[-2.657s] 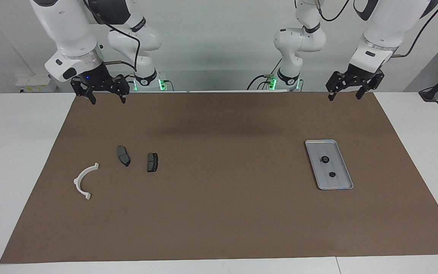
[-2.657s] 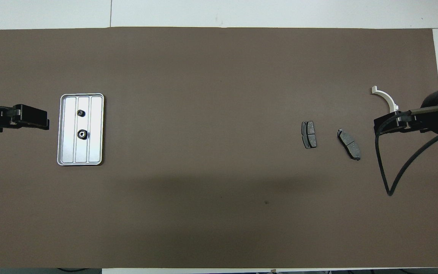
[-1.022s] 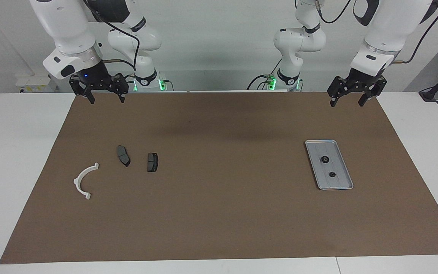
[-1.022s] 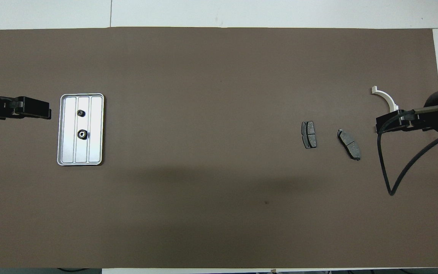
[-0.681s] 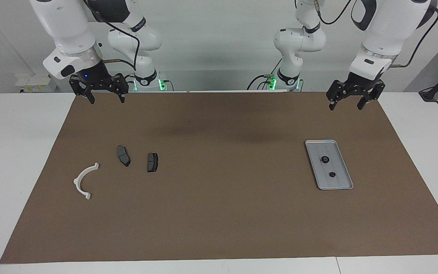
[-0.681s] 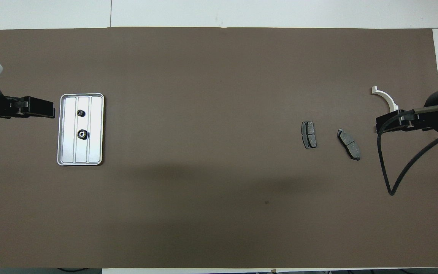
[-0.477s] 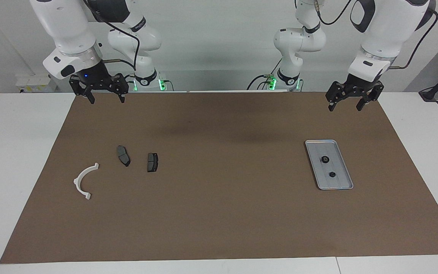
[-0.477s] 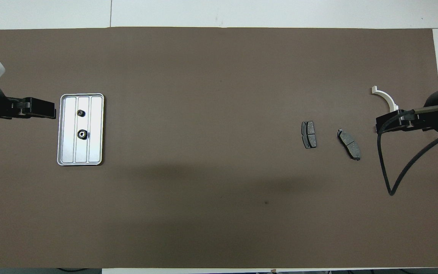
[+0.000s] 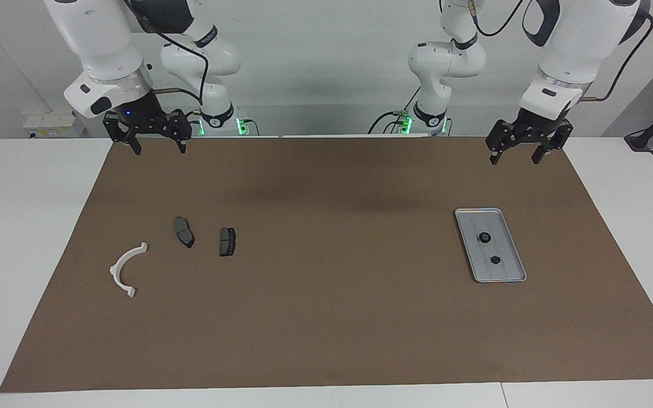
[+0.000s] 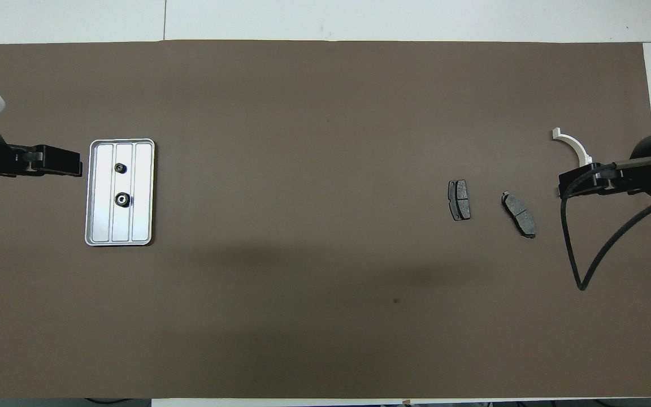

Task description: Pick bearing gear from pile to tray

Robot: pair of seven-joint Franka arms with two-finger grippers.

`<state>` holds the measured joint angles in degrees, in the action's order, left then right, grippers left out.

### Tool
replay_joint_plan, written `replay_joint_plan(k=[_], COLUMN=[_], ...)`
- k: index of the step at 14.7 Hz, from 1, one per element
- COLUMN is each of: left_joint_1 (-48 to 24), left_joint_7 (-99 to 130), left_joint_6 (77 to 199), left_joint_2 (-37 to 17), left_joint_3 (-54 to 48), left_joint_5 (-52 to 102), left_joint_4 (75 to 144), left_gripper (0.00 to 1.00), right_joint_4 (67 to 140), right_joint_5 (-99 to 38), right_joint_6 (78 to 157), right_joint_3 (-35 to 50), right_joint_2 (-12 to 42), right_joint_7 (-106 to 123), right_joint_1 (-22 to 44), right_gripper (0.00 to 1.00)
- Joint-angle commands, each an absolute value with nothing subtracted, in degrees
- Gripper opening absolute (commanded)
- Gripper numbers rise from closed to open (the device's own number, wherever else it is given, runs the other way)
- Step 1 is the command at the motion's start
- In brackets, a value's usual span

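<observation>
Tray of silver-grey metal flat on the brown mat, toward the left arm's end of the table, with two small black bearing gears inside on the ridged bottom, one nearer to the robots than the other, apart from each other and both clear of the rim. Left gripper raised over the mat at the left arm's end, fingers spread wide, nothing between them, well apart from the tray and from both gears; from overhead only seemingly just beside the tray's rim, no contact in the facing view. Pile toward the right arm's end of the mat: two dark grey brake pads lying flat side by side with a gap between, and a white arc bracket beside them, closer to the mat's end and a little farther from the robots. No black round pieces visible among these parts. Right gripper likewise raised over the mat at the right arm's end, fingers released and empty, well above and apart from the pile; from overhead covering one end of the bracket, without touching it in the facing view.
</observation>
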<state>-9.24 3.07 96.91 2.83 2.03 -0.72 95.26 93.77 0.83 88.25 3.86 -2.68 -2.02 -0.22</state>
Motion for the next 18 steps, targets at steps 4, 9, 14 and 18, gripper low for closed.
replay_joint_plan(k=[4, 9, 14, 18], left_joint_1=[-9.05, -9.05, -9.23, -9.32], left_joint_7=[2.20, 2.20, 2.20, 2.20], left_joint_6=[92.03, 90.97, 91.14, 91.14], left_joint_2=[4.66, 4.75, 4.75, 4.75], left_joint_3=[1.93, 1.76, 1.93, 1.93], left_joint_5=[-0.53, 0.35, 2.11, 2.11], left_joint_4=[96.68, 96.68, 96.68, 96.68], left_gripper=[1.00, 1.00, 1.00, 1.00], right_joint_4=[94.57, 94.48, 94.57, 94.57], right_joint_5=[-0.79, -0.79, -0.79, -0.79], right_joint_6=[89.38, 89.38, 89.38, 89.38], right_joint_3=[3.78, 3.78, 3.78, 3.78], right_joint_2=[-3.60, -3.60, -3.60, -3.60], right_joint_7=[-2.64, -2.64, -2.72, -2.64], right_joint_1=[-0.53, -0.53, -0.53, -0.53], right_gripper=[1.00, 1.00, 1.00, 1.00])
